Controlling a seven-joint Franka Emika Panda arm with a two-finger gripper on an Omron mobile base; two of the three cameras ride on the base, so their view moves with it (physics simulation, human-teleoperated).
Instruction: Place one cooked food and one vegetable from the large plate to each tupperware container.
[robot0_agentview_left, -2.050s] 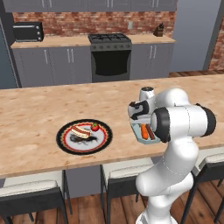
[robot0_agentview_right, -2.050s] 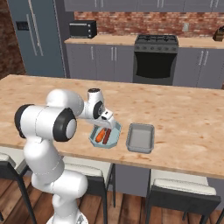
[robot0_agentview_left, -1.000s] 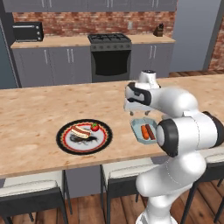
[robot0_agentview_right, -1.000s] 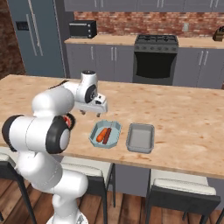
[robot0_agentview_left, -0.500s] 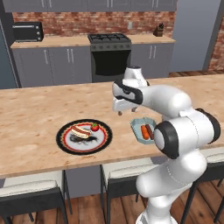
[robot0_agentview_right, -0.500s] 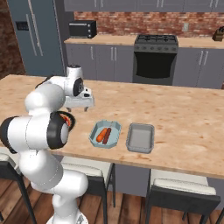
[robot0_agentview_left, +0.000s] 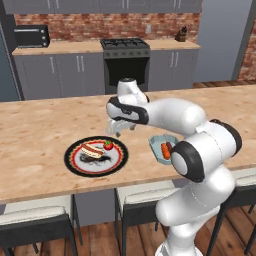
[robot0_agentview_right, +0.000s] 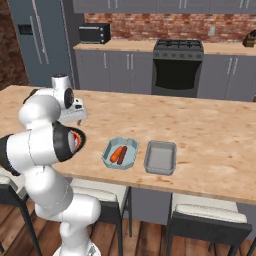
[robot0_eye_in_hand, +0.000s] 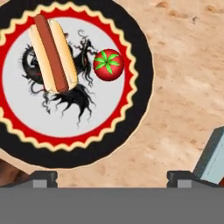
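We are looking at the large plate (robot0_agentview_left: 96, 156) lying at the centre left of the left base view on the wooden counter (robot0_agentview_left: 40, 135). In the hand view the plate (robot0_eye_in_hand: 140, 83) is taking up the upper left of the frame, carrying 1 hot dog (robot0_eye_in_hand: 51, 53) in its bun at the upper left and 1 tomato (robot0_eye_in_hand: 108, 64) just right of it, apart from the bun. The gripper (robot0_agentview_left: 116, 131) is hovering above the plate's right rim in the left base view, its fingers spread wide with nothing between them; in the hand view its 2 dark tips are sitting at the bottom, well apart (robot0_eye_in_hand: 112, 178). In the right base view, 2 tupperware containers are lying side by side at the centre of the frame: the left container (robot0_agentview_right: 120, 153) is holding a sausage (robot0_agentview_right: 117, 153) and a carrot (robot0_agentview_right: 123, 156), and the right container (robot0_agentview_right: 160, 157) is showing a bare floor. A stove (robot0_agentview_right: 178, 67) is standing at the upper centre.
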